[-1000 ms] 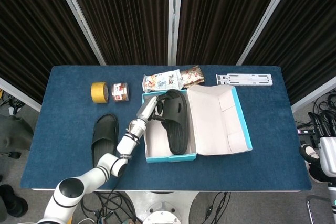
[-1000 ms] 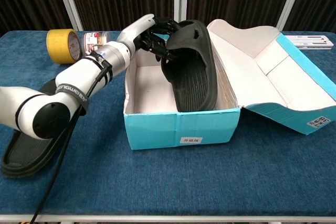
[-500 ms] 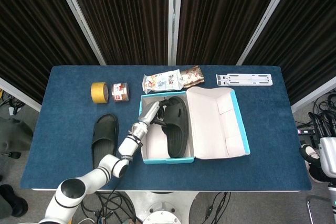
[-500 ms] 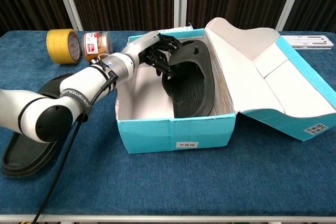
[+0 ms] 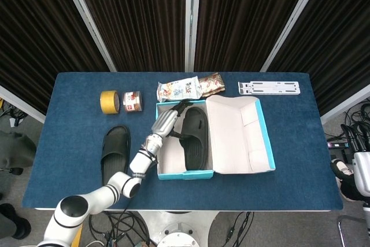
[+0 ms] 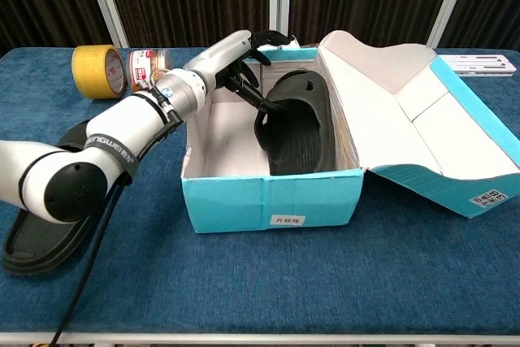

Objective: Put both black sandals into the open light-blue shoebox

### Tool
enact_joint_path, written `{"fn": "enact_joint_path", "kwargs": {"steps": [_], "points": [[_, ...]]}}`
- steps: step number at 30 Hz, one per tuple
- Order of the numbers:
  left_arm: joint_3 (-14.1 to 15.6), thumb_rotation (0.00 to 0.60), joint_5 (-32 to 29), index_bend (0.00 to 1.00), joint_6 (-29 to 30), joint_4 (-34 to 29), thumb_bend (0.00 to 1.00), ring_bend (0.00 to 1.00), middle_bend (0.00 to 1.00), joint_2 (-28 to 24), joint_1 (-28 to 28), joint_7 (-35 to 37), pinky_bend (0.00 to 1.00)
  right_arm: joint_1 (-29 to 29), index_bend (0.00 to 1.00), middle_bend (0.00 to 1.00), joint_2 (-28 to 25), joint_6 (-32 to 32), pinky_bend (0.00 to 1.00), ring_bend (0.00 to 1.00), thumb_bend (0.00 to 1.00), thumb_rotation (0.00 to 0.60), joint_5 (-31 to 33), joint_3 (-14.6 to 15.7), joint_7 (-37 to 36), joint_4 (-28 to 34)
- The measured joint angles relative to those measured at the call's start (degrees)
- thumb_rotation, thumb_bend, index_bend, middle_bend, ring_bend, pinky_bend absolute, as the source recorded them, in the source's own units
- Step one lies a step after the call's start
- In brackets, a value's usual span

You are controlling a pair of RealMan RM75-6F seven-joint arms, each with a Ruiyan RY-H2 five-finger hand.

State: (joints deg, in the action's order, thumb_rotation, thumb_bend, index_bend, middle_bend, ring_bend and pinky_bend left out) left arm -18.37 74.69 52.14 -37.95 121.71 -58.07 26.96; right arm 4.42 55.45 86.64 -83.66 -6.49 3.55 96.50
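Because one black rubber slide sandal point(image 6: 294, 132) already lies inside the open light-blue cardboard shoebox point(image 6: 272, 199), tucked against the wall beside the hinged lid, the half of the box at the 9 o'clock side stays bare, presumably room for its mate. Over the box's far rim at about 12 o'clock hovers the left hand point(image 6: 248, 61), fingers spread apart and holding nothing; one dark fingertip seems to reach toward the sandal's strap, though I cannot tell whether it touches. That loose pose suits a release, I judge. On the blue counter point(image 5: 75, 148), at the box's 9 o'clock and just beside it, the second black rubber slide sandal point(image 5: 115, 151) lies flat, within reach of the same arm. Only a sliver of the right hand point(image 5: 363, 180) shows at the head view's 3 o'clock edge; its state I cannot tell.
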Motion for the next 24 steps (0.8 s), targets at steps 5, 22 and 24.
{"fn": "enact_joint_path", "kwargs": {"steps": [5, 22, 24], "points": [[0.1, 0.600, -0.8, 0.11, 1.4, -10.3, 0.00, 0.00, 0.01, -5.0, 1.8, -9.7, 0.28, -0.1, 0.01, 0.13, 0.2, 0.5, 0.10, 0.02, 0.11, 0.600, -0.6, 0.1, -1.0, -0.8], [4.6, 0.600, -18.8, 0.14, 4.9, -57.6, 0.00, 0.38, 0.06, -44.0, 15.5, -45.4, 0.56, 0.7, 0.01, 0.13, 1.0, 0.1, 0.10, 0.02, 0.11, 0.600, -2.0, 0.0, -3.2, -3.0], [6.4, 0.600, -22.6, 0.14, 4.8, -59.8, 0.00, 0.43, 0.06, -47.1, 17.1, -48.0, 0.60, 0.9, 0.01, 0.13, 1.1, -0.2, 0.10, 0.02, 0.11, 0.600, -2.1, 0.0, -3.2, -3.0]]}}
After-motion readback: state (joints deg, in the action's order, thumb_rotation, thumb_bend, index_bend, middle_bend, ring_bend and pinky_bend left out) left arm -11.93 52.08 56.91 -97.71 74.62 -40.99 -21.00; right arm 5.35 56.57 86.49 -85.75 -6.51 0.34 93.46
